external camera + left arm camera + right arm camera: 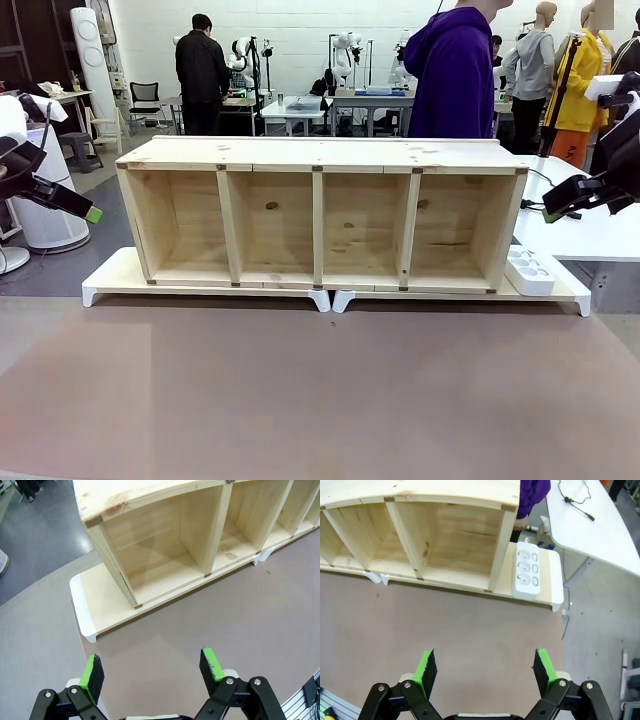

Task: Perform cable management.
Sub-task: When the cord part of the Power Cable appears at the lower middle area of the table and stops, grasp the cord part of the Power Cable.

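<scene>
**Both end effectors released; cable not yet collected**

Left end effector [151, 667] and right end effector [485, 666] hover over the bare near table [320, 400]. Both are released and spread wide, grasping nothing. The wooden shelf [320, 155] lies on its side along the far edge, its four bays facing the robot. A power strip [527, 570] sits just right of it. The cable [580, 509] lies loose on the white side table [590, 535], far right, well apart from both end effectors. It is probably staged for routing toward the strip. Task looks unstarted.

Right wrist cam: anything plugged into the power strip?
No, all three sockets of the power strip are empty; the cable lies on the white table.
</scene>
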`<state>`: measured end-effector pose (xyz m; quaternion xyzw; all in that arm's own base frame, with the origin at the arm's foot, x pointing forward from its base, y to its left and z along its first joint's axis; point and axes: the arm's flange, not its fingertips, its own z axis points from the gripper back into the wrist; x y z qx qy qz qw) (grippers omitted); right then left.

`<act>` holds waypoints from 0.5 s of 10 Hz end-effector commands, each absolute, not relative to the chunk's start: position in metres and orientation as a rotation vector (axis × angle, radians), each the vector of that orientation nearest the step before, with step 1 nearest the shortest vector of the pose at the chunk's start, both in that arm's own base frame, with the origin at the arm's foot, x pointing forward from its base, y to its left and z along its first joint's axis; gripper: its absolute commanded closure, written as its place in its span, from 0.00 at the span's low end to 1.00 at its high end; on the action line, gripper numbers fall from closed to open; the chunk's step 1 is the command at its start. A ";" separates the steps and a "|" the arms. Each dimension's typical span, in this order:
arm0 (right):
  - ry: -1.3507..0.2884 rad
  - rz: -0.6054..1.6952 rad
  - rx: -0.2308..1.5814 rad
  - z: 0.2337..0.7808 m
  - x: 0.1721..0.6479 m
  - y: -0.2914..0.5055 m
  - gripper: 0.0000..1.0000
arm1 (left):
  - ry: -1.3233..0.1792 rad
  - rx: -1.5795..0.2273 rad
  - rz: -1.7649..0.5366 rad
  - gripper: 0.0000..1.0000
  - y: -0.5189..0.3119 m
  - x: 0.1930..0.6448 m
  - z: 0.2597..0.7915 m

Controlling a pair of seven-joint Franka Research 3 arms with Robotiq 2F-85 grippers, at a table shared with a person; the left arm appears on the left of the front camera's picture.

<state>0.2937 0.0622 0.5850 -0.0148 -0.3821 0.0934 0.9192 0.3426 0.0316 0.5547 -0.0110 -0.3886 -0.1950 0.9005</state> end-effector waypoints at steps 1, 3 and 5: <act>-0.785 0.175 -0.022 0.585 0.294 0.063 0.00 | -0.814 -0.025 -0.396 0.00 0.032 0.343 0.556; -0.785 0.175 -0.022 0.585 0.294 0.063 0.00 | -0.814 -0.025 -0.396 0.00 0.032 0.343 0.556; -0.785 0.175 -0.022 0.585 0.294 0.063 0.00 | -0.814 -0.025 -0.396 0.00 0.032 0.343 0.556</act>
